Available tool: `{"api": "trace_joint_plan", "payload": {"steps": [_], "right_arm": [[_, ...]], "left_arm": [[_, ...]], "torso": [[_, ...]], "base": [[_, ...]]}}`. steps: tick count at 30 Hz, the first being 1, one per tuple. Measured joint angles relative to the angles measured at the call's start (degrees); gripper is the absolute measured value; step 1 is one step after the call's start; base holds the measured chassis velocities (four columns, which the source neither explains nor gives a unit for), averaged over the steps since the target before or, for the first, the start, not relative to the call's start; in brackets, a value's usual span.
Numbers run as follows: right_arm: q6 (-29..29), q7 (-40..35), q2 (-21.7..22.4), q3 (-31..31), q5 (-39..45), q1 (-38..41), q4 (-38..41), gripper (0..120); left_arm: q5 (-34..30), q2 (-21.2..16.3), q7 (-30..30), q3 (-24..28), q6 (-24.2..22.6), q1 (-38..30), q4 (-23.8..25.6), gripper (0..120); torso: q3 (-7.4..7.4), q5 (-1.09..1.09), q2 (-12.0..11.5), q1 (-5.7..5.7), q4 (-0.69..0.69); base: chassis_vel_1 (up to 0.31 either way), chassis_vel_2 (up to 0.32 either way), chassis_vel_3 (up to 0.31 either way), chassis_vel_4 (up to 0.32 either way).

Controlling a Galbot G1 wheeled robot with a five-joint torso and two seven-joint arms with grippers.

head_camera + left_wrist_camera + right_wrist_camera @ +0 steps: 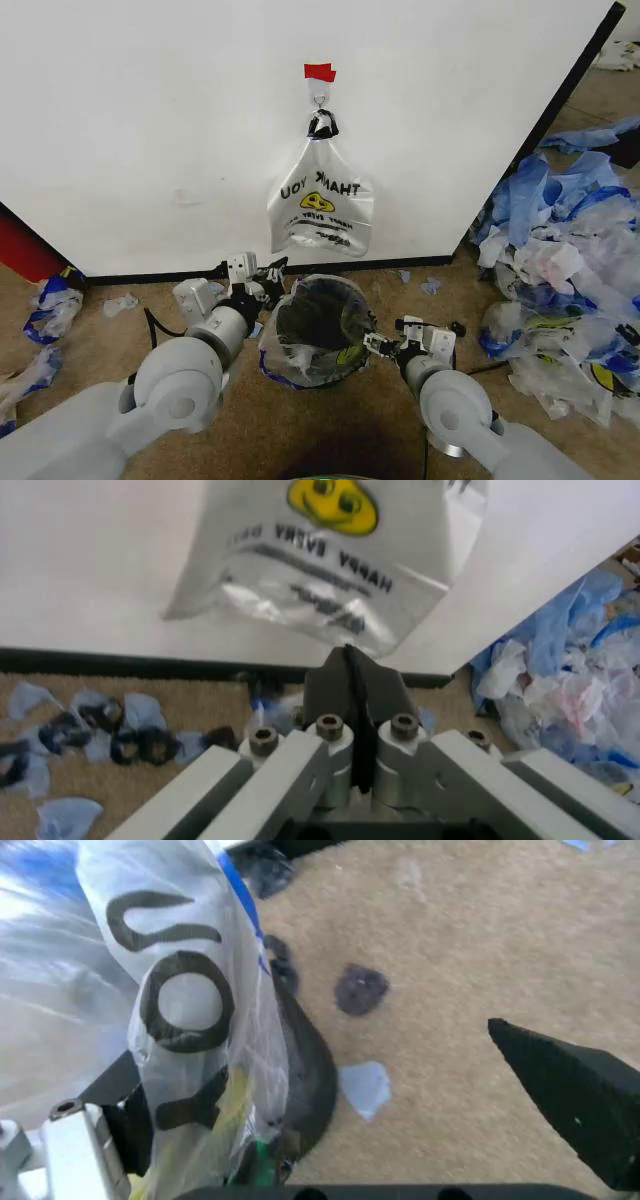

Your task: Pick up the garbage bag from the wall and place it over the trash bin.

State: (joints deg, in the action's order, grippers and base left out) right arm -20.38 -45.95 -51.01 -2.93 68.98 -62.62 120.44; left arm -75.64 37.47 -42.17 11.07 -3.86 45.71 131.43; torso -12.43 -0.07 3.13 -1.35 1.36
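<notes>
Head view: left tool [268, 279] pressed closed, empty; right tool [380, 345] spread wide beside garbage bag [300, 350].

Bright, even light washes the wall [150, 130] nearly featureless; both wrist views are soft, the carpet [470, 952] smeared by blur.

bin [318, 322] on the floor [300, 420] just in front of the wall [150, 130], bag [295, 365] draped over it, another bag [320, 208] on the hook [320, 100] right above, scrap pile [565, 270] off to the right
</notes>
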Motion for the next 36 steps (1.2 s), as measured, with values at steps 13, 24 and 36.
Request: {"api": "trace_joint_plan", "payload": {"steps": [13,24,36], "right_arm": [[8.2,22.5,1.5,3.5,-1.4,-2.9,-6.6,100],[15.1,50.2,2.3,7.7,3.4,-4.2,-14.2,100],[23.7,80.7,2.1,17.2,6.5,-5.9,-17.5,100]], "left_arm": [[-1.1,6.1,2.2,9.9,0.5,-0.2,-6.2,0],[-0.2,6.8,1.8,10.7,0.7,-0.5,-7.6,0],[2.0,6.2,3.1,4.3,1.8,0.1,-5.3,0]], "torso": [[0.0,0.02,0.0,0.0,0.0],[0.0,0.0,0.0,0.0,-0.01],[0.0,0.02,0.0,0.0,0.01]], "base": [[0.0,0.0,0.0,0.0],[0.0,0.0,0.0,0.0],[0.0,0.0,0.0,0.0]]}}
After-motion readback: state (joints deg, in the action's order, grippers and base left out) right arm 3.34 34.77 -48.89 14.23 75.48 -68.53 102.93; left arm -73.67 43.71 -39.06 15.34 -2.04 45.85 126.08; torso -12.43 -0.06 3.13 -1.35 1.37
